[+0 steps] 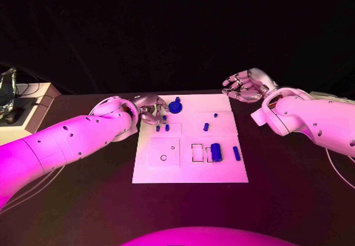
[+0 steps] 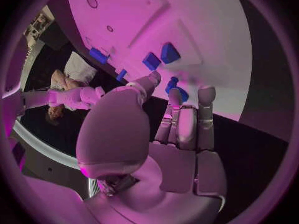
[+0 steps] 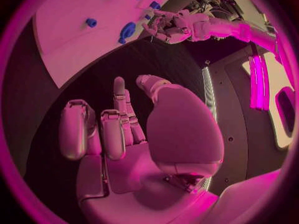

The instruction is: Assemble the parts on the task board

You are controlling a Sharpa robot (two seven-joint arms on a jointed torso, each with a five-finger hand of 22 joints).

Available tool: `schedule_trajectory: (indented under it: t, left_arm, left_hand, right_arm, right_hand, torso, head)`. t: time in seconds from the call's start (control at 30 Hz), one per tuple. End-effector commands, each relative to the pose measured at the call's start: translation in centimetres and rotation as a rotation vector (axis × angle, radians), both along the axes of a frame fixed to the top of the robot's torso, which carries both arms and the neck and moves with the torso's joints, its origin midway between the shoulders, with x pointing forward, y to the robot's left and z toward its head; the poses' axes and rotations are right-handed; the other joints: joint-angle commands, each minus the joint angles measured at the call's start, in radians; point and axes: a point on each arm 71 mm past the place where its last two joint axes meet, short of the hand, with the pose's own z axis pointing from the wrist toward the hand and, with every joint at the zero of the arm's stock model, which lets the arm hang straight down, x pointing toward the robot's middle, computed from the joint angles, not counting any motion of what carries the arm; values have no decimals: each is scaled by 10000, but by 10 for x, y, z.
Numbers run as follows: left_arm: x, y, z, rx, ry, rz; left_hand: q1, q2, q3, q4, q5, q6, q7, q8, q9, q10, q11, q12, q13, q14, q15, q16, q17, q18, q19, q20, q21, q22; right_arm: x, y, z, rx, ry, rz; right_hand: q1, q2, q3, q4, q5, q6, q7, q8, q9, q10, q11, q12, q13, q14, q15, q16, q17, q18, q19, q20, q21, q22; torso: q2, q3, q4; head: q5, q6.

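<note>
The white task board [image 1: 190,169] lies mid-table. My left hand [image 1: 152,108] is over its far left corner, thumb and fingers part open just above a small blue part [image 2: 176,87], holding nothing. A round blue part [image 1: 176,106] sits just right of that hand, and two short blue pegs [image 1: 162,127] stand just nearer. More pegs [image 1: 215,115] [image 1: 206,126] stand right of centre. A blue block [image 1: 216,151] and a slim blue piece [image 1: 237,153] sit toward the near right. My right hand [image 1: 248,85] hovers past the far right corner, fingers loosely bent and apart, holding nothing.
A pale box with cables and gear [image 1: 30,110] stands at the table's left edge. The board's near left square [image 1: 163,152] carries a ring mark and a small hole. Dark tabletop [image 1: 296,189] surrounds the board.
</note>
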Motion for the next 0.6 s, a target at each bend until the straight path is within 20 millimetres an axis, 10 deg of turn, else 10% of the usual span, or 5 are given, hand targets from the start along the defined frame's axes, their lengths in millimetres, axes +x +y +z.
schedule_trajectory:
  t: [0.03,0.1,0.23,0.43,0.6]
  left_arm:
    - [-1,2,7,-898,218,19]
    - [-1,8,12,-1337,492,149]
    - [-1,19,21,-1879,797,319]
    - [-2,43,30,-3280,1658,795]
    - [-7,69,28,-6246,3005,1360]
  left_hand:
    - [260,213,-1153,446,6,-214,-73,-76,-148,-179,4,71,-75,-97,7,19,-77,-116,-44,-50,-109,-74]
    - [1320,662,-3483,1572,6,-505,-102,-94,-371,-623,123,164,-172,-431,116,-64,-469,-60,-235,22,-446,-362]
    - [1717,797,-3865,1791,18,-791,-131,-130,-537,-1276,391,-69,-366,-1788,355,-510,-2127,115,-1070,187,-1326,-1248]
    - [2007,1065,-3315,1780,22,-491,233,182,-593,-1709,681,-773,-932,-3242,609,-1237,-3958,126,-1273,416,-1875,-1544]
    - [2660,1344,-1181,1704,29,466,913,960,-647,-1101,844,-2287,-2219,-4342,709,-2631,-5880,141,-1297,496,-2701,-2087]
  right_arm:
    - [0,2,0,-466,-139,309]
    - [0,2,0,-754,-209,392]
    - [0,2,-1,-1404,-334,587]
    - [0,5,-3,-2781,-618,932]
    - [0,12,-6,-4479,-988,1244]
  right_hand:
    - [62,-81,31,-170,-171,56,63,-87,25,-93,28,-168,-104,549,85,-33,432,4,0,51,-93,985]
    - [224,-98,84,-348,-460,29,91,-153,-10,-109,51,-310,-225,544,104,-40,419,11,-11,69,-132,973]
    - [535,-106,248,-641,-741,27,129,-247,-143,-131,87,-533,-444,541,133,-43,412,9,-4,93,-133,988]
    - [852,-115,563,-1005,-786,125,147,-350,-355,-220,139,-891,-830,556,178,-3,469,-12,39,130,-35,1065]
    - [952,-64,767,-1154,-847,291,126,-340,-450,-203,143,-1051,-1054,553,180,0,463,-8,35,137,-44,1075]
  torso:
    - [1,4,-2]
    - [1,8,6]
    - [-3,5,12]
    - [-19,13,4]
    - [-9,1,5]
  head:
    - [-6,18]
    - [-13,28]
    - [-25,65]
    - [-45,136]
    - [-250,249]
